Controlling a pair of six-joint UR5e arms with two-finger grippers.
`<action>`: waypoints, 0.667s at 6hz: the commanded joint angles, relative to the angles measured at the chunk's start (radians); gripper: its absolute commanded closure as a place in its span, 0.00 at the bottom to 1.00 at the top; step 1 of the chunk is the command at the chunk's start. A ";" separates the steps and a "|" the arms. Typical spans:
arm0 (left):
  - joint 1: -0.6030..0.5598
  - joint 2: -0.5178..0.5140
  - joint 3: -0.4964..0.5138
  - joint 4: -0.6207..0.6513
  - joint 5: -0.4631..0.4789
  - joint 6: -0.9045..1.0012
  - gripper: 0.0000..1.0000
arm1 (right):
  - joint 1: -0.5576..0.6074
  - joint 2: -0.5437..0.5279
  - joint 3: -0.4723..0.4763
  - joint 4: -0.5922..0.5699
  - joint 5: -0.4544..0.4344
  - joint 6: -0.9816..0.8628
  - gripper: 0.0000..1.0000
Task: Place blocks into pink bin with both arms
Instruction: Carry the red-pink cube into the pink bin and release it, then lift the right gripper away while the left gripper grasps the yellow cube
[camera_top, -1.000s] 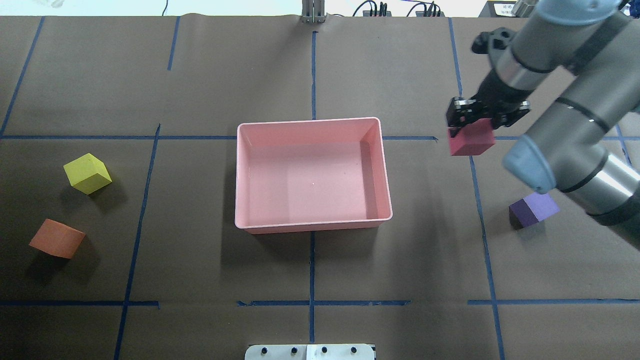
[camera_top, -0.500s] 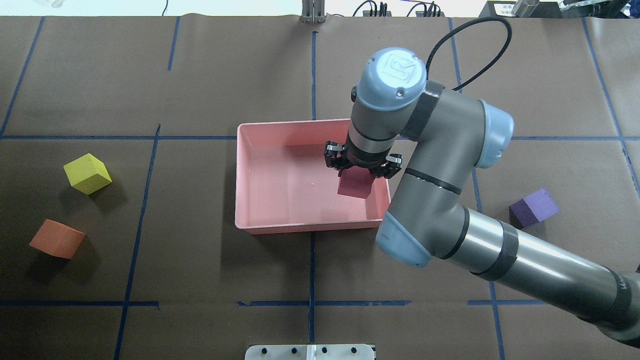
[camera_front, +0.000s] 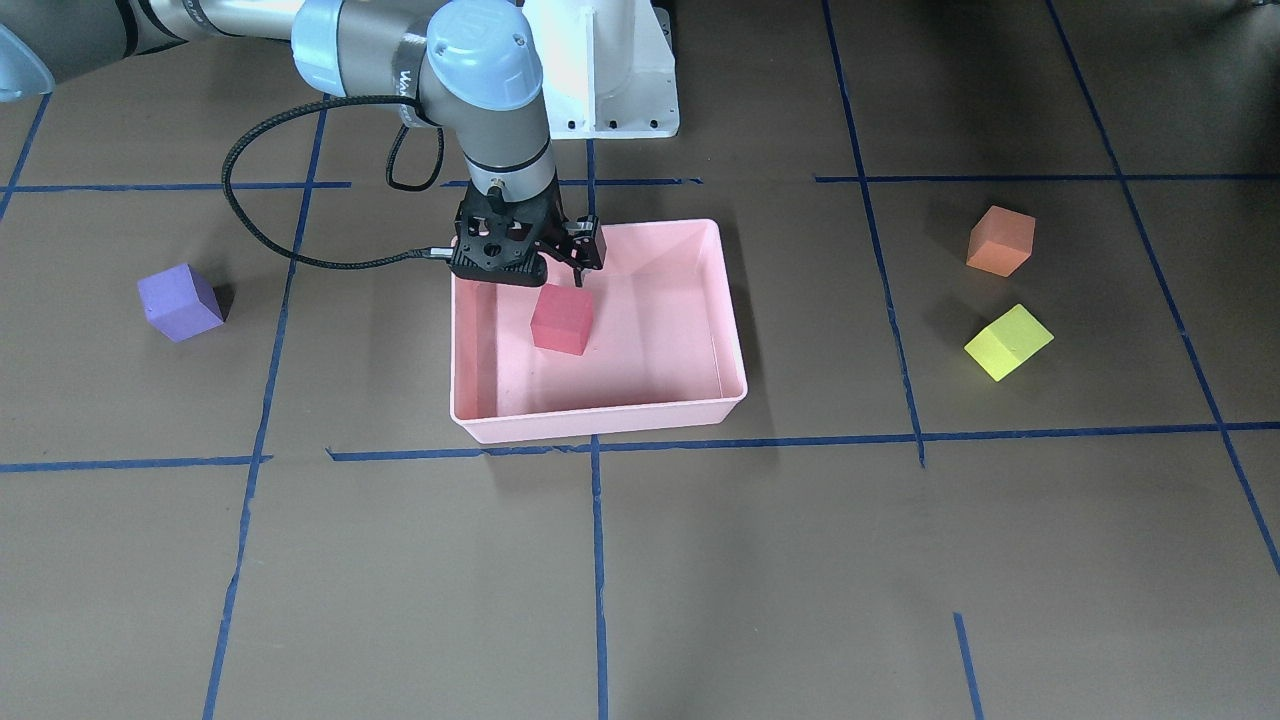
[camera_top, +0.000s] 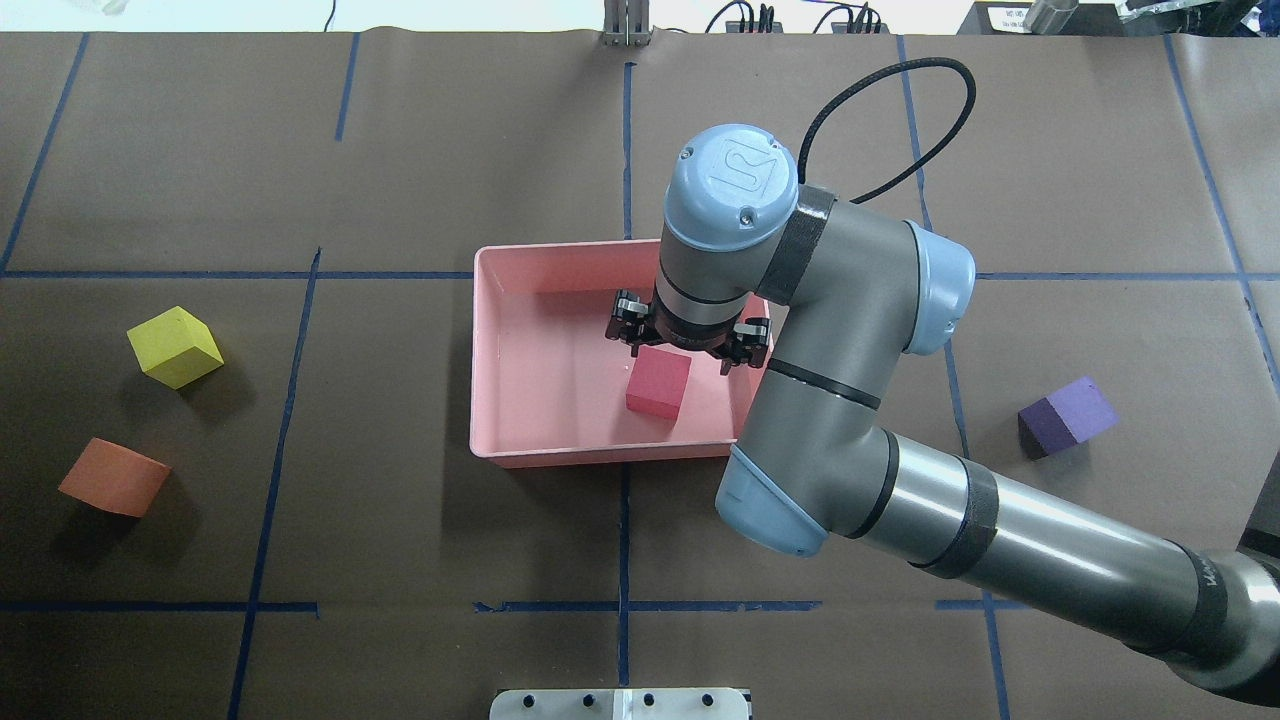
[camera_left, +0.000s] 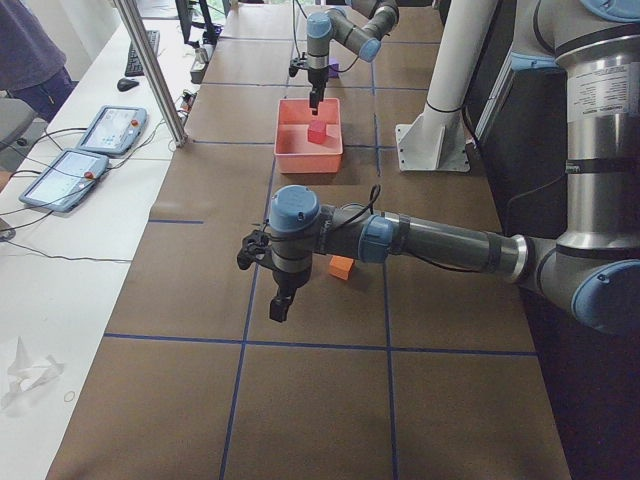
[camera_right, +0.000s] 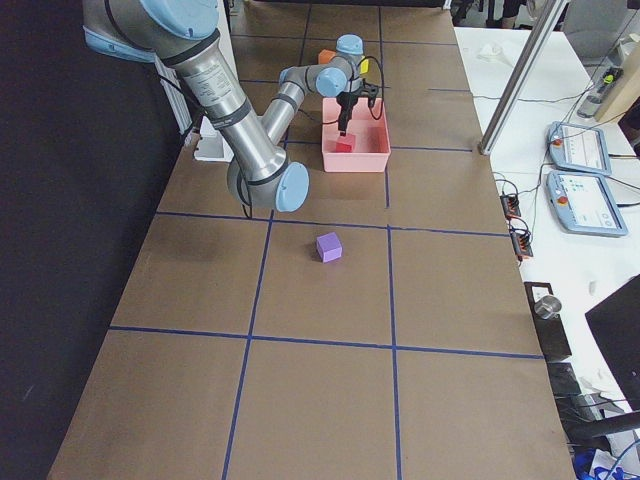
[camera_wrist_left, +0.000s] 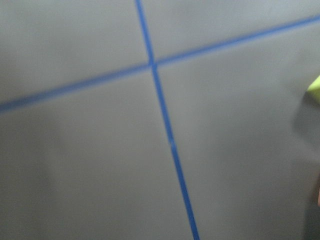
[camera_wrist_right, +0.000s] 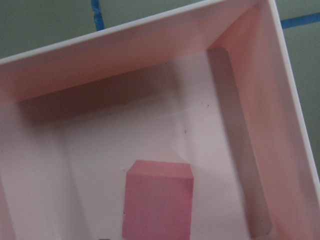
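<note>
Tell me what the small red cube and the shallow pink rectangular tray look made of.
Small red cube: likely foam; matte, glare-free faces, slightly soft edges. Shallow pink rectangular tray: probably moulded plastic; smooth, faintly glossy walls, rounded corners, thin rim.

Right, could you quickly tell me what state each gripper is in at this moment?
Left gripper: cannot be told, seen only side-on.
Right gripper: open, above the red block lying in the pink bin.

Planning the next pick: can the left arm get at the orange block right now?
Probably yes. The orange block lies in the open, apart from the yellow block. The left gripper hangs close by it in the left side view, and nothing stands between them.
</note>
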 joint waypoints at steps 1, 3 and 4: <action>0.075 -0.055 0.031 -0.088 -0.066 -0.166 0.00 | 0.078 -0.021 0.012 -0.003 0.029 -0.126 0.00; 0.219 -0.056 0.027 -0.179 -0.061 -0.527 0.00 | 0.202 -0.100 0.031 -0.003 0.115 -0.308 0.00; 0.295 -0.055 0.034 -0.258 -0.055 -0.774 0.00 | 0.270 -0.143 0.031 -0.003 0.148 -0.428 0.00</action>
